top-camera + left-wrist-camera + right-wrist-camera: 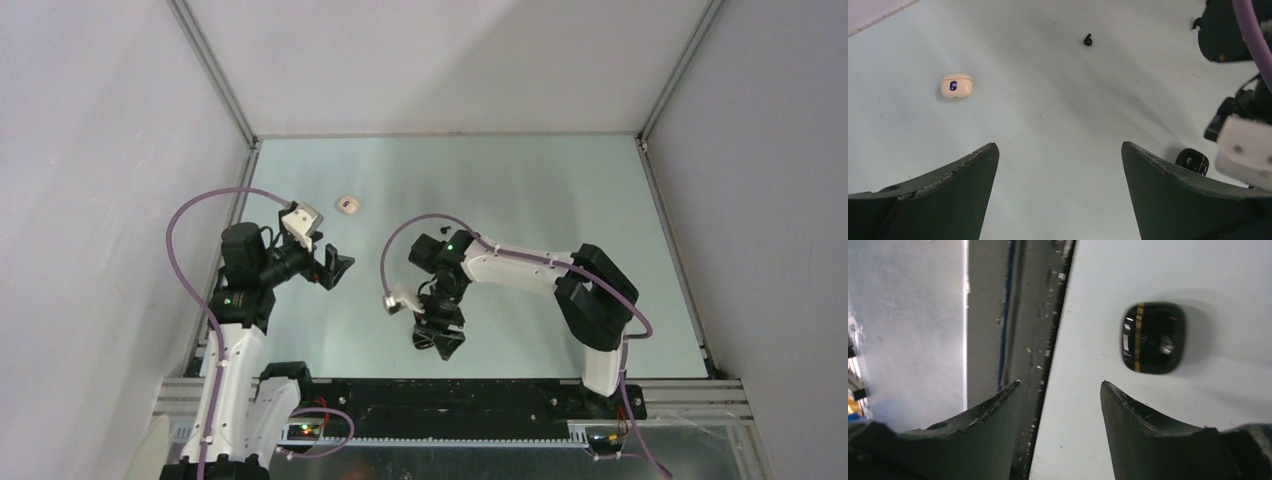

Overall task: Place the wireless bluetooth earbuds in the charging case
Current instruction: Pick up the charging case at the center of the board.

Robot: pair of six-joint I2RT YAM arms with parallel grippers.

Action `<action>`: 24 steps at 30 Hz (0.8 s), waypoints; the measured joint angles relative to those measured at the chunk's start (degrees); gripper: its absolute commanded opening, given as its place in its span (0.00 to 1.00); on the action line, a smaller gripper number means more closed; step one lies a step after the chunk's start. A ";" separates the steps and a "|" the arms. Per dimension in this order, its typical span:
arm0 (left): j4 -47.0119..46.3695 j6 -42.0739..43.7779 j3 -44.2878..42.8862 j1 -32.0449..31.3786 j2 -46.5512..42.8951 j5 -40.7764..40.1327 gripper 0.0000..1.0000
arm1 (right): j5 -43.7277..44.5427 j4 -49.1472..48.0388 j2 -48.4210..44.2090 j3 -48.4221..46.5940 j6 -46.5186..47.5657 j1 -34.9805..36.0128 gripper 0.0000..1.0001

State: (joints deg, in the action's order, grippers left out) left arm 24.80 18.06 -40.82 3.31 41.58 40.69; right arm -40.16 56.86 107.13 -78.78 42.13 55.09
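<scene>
Cream case (955, 85) sits well left of the black case (1153, 337). Left gripper (1058, 165) is spread and empty. One black earbud (1088, 39) lies loose, beyond the black case. Right gripper (1060, 390) is spread, just beside the black case. We judge nothing's picked yet; next we need a grip on the black case.

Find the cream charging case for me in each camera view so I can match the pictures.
Top external: the cream case lies on the table's far left part, beyond the left claw.
Left wrist: upper left, ahead of the open claw.
Right wrist: not in it.
Shared landmark: the right arm, right of the case in the top view, at the right edge in the left wrist view.
</scene>
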 measured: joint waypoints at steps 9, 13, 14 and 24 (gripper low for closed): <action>-0.02 -0.31 0.00 0.00 -0.04 -0.28 0.99 | -0.85 1.64 2.89 -0.20 1.09 3.34 0.63; -0.48 -1.60 0.00 0.00 -0.59 -1.64 0.99 | 0.59 -2.21 3.69 0.31 -1.14 3.32 0.63; -0.70 -1.79 0.00 0.00 -0.83 -2.25 0.99 | 0.87 -3.04 3.89 0.35 -1.66 3.32 0.63; -9.27 -10.01 1.73 -0.09 -6.10 -25.42 0.99 | 3.69 -8.37 6.43 1.20 -5.16 3.28 0.65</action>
State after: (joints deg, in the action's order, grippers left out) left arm 15.53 8.05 -39.09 3.22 35.48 15.27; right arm -36.47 48.49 113.56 -77.58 36.97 58.37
